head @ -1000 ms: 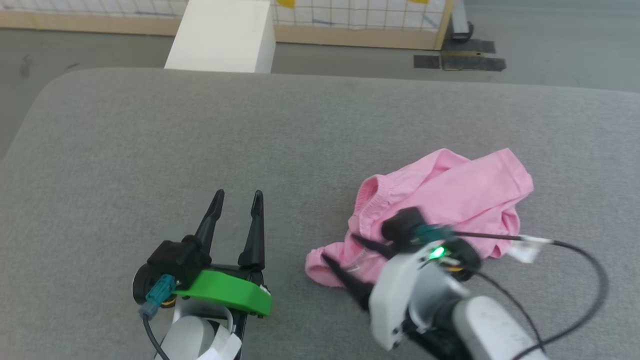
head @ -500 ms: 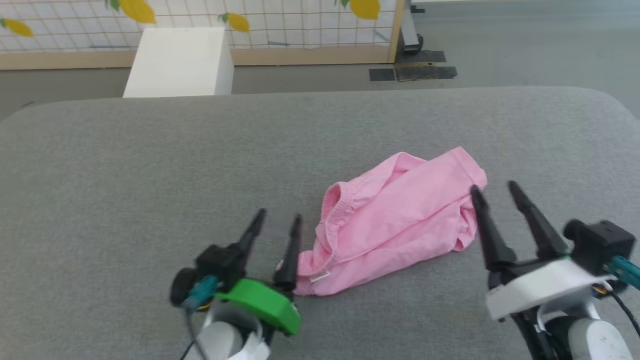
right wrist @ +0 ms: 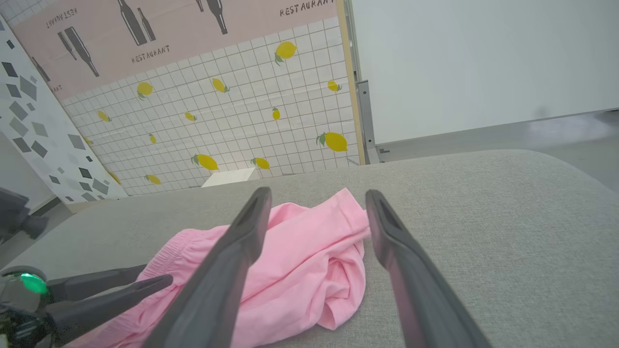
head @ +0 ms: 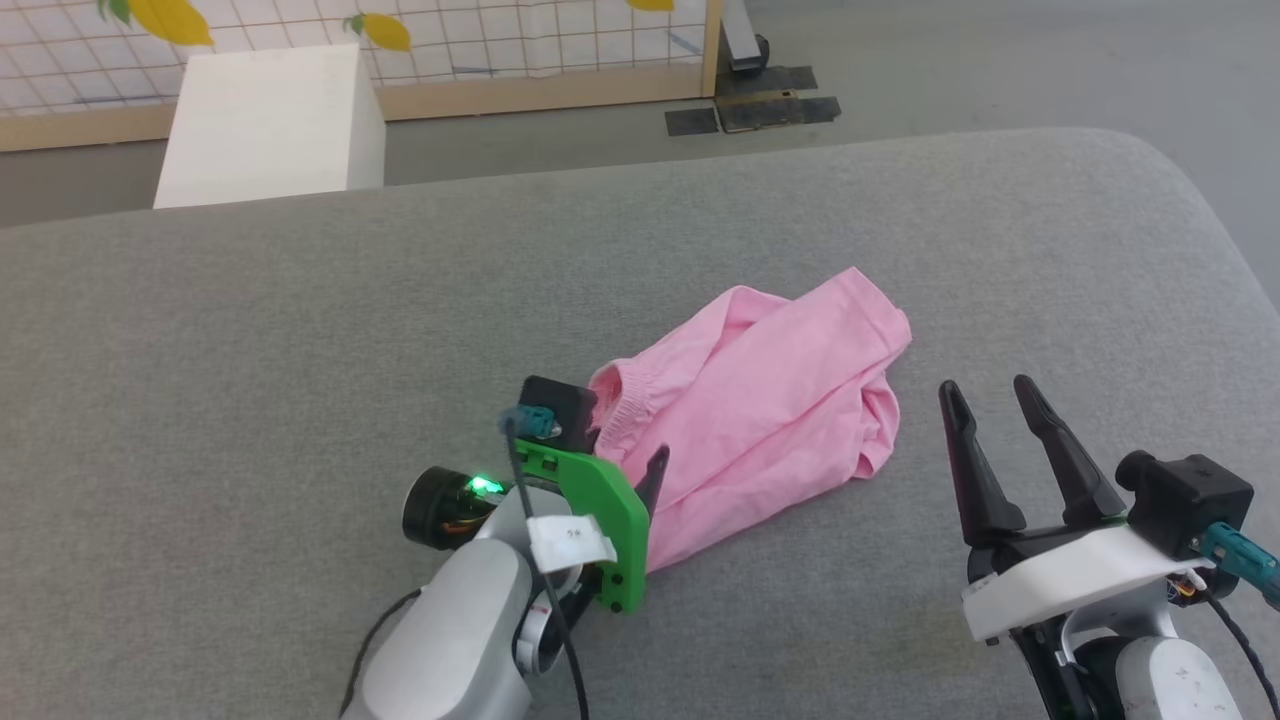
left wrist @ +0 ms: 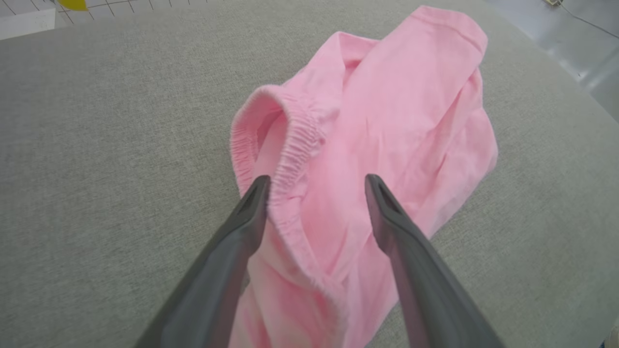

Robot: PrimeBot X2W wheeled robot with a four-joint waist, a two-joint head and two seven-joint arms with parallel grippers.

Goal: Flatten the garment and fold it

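Garment edge lies under spread left end effector, right end effector spread beside.

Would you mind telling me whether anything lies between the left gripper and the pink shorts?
Nothing visible does: the open left gripper is right at the pink shorts, with the gathered waistband between its fingers.

Pink garment lies crumpled, centre to upper right of frame, on grey fabric surface. Gathered waistband stands open at centre-left, facing cam. L gripper rises from bottom edge, jaws wide apart, straddling the cloth w/ nothing pinched. The finger on the left of frame is at the waistband's edge, poss. touching it. Pale floor in upper right corner.
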